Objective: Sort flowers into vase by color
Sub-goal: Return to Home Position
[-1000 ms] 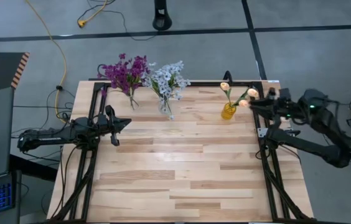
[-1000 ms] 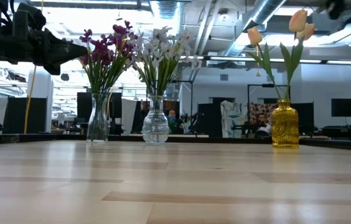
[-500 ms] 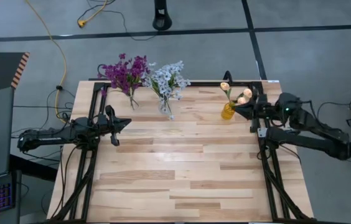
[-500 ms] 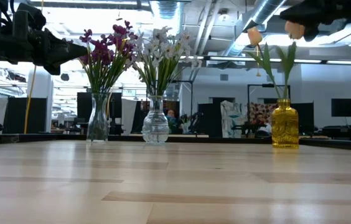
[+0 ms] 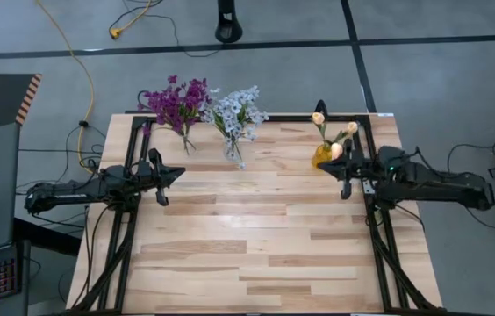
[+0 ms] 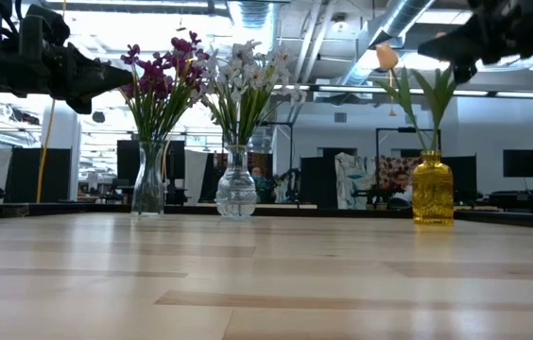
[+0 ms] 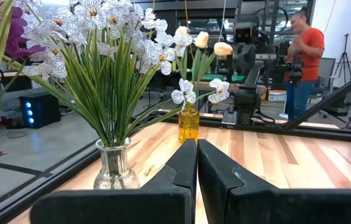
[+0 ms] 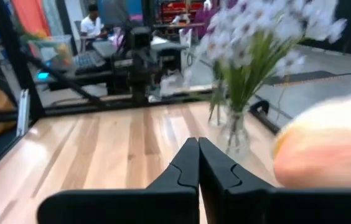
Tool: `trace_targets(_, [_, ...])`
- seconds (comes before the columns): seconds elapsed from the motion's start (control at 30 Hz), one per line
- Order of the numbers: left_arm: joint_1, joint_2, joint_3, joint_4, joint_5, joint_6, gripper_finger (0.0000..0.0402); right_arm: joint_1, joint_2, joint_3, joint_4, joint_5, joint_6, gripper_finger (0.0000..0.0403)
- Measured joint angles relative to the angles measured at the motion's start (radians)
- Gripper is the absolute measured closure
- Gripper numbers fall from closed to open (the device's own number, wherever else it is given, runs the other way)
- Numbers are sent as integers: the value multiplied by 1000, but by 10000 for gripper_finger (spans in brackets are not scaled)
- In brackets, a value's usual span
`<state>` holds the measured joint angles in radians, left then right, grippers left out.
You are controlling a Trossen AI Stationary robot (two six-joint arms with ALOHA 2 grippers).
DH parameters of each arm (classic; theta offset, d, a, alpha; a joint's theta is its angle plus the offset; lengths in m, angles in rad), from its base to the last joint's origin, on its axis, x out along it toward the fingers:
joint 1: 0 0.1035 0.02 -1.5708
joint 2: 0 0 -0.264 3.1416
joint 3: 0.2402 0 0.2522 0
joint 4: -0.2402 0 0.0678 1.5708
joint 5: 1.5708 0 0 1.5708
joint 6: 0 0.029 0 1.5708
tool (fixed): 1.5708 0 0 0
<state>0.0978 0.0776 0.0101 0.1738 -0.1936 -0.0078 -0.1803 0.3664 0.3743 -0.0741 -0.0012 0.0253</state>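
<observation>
The right gripper, fingers closed on nothing, has come down and in and now sits just beside the yellow vase with its peach buds. Low view: it hangs at bud height. Right wrist view: its fingertips meet, with a bud close alongside. The left gripper waits closed, well apart. Sorting looks finished.

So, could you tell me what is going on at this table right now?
The flowers stand sorted in three vases along the far edge of the table: purple flowers in the left clear vase, pale blue-white flowers in the middle clear vase, and peach tulips in the yellow vase. Nothing is being held. The right gripper is shut and empty, close beside the yellow vase. The left gripper, also shut, waits over the table's left side.
</observation>
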Motion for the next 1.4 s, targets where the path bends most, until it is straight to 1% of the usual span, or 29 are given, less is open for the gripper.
trace_targets(0.13, [0, 0, 0, 0, 0, 3, 401, 35, -1, -79, 85, 1, 0, 385])
trace_targets(0.3, [0, 0, 0, 0, 0, 4, 401, 54, -2, -147, 181, 4, 0, 379])
trace_targets(0.4, [0, 0, 0, 0, 0, 4, 401, 53, -1, -155, 184, 46, -7, 379])
trace_targets(0.5, [0, 0, 0, 0, 0, 4, 401, 53, -5, -155, 203, 84, -52, 382])
trace_targets(0.73, [0, 0, 0, 0, 0, 4, 401, 53, -41, -151, 313, 85, -150, 381])
trace_targets(0.9, [0, 0, 0, 0, 0, 4, 401, 53, -55, -101, 313, 84, -170, 381])
trace_targets(1.13, [0, 0, 0, 0, 0, 4, 401, 64, -55, -40, 138, 83, -158, 381])
trace_targets(1.4, [0, 0, 0, -1, 0, 4, 401, 69, -55, -39, 52, 83, -157, 381])
